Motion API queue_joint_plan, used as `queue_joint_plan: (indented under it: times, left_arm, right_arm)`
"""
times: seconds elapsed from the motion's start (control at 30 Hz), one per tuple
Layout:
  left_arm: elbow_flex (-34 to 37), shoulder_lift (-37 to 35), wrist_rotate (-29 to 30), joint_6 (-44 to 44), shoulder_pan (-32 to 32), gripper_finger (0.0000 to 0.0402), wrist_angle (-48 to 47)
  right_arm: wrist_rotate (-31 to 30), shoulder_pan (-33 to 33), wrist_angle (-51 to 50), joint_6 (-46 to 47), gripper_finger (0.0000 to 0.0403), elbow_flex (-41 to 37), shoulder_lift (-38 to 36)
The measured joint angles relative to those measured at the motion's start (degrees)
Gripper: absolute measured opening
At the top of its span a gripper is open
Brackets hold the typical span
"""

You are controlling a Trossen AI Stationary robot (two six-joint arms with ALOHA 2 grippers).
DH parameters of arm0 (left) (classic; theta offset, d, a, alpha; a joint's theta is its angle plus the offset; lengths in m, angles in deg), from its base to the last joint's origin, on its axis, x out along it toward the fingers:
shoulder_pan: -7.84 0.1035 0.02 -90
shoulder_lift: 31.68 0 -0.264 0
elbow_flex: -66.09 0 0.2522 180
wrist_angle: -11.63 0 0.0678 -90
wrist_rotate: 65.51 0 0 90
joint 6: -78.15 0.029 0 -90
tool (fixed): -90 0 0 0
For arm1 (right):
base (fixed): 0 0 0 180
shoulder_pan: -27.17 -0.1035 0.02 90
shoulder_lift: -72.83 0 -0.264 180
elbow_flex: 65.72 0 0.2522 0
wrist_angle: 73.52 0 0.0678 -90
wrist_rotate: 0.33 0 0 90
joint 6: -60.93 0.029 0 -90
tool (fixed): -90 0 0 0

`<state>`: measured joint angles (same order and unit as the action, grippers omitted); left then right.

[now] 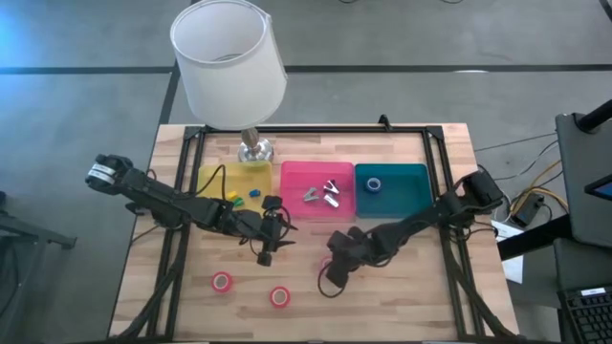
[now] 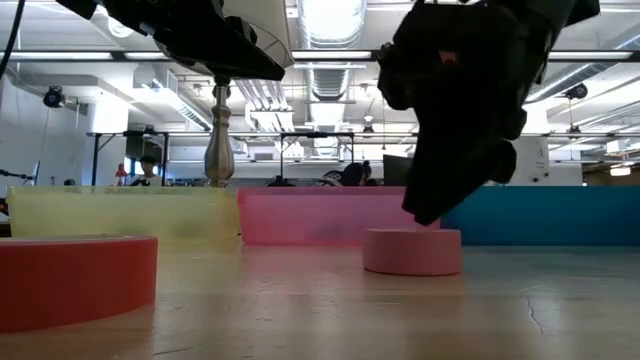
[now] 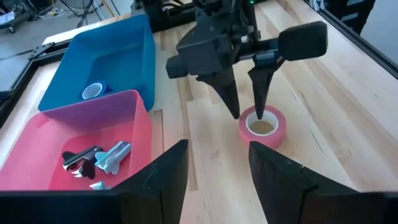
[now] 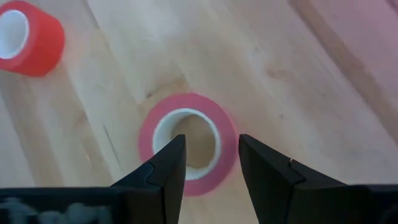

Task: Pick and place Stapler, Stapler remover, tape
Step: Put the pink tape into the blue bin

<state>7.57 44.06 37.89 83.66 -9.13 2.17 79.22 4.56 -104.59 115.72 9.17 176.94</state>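
Observation:
A red tape roll [image 4: 222, 167] with a pale core lies flat on the wood. My right gripper [image 4: 209, 146] is open and hovers just over it, one finger above the core and one outside the ring; from table height its fingertips [image 2: 418, 212] end a little above the roll [image 2: 412, 250]. My left gripper [image 3: 217, 171] is open and empty, hanging to the left of it [image 1: 265, 254]. Two more red rolls [image 1: 222, 282] [image 1: 279, 296] lie flat nearer the table's near edge. A blue roll [image 1: 373, 184] sits in the blue bin. No stapler can be made out.
Yellow [image 1: 212, 175], pink [image 1: 292, 205] and blue [image 1: 411, 201] bins stand in a row at the far side; silvery claw-like pieces [image 1: 325, 195] lie in the pink one, small coloured bits [image 1: 232, 200] in the yellow. A lamp with a white shade [image 1: 229, 62] stands behind the yellow bin.

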Motion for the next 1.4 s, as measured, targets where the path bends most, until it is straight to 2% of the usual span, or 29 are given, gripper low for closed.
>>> queue_joint_plan:
  times: [0.27,0.53,0.73,1.4]
  left_arm:
    - [0.0,0.0,0.0,0.0,0.0,0.0172,0.0]
    - [0.0,0.0,-0.2,-0.1,0.0,0.0172,0.0]
    - [0.0,0.0,-0.4,-0.2,0.0,0.0172,0.0]
    - [0.0,0.0,-0.3,-0.5,0.0,0.0172,0.0]
  right_arm:
    - [-1.5,0.0,-10.8,-2.7,0.0145,5.3,0.0]
    - [-1.6,0.0,-9.7,0.7,0.014,3.4,0.0]
    - [-1.6,0.0,-2.2,0.7,0.0141,0.4,0.0]
    - [-1.5,0.0,0.2,0.4,0.0137,-2.1,0.0]
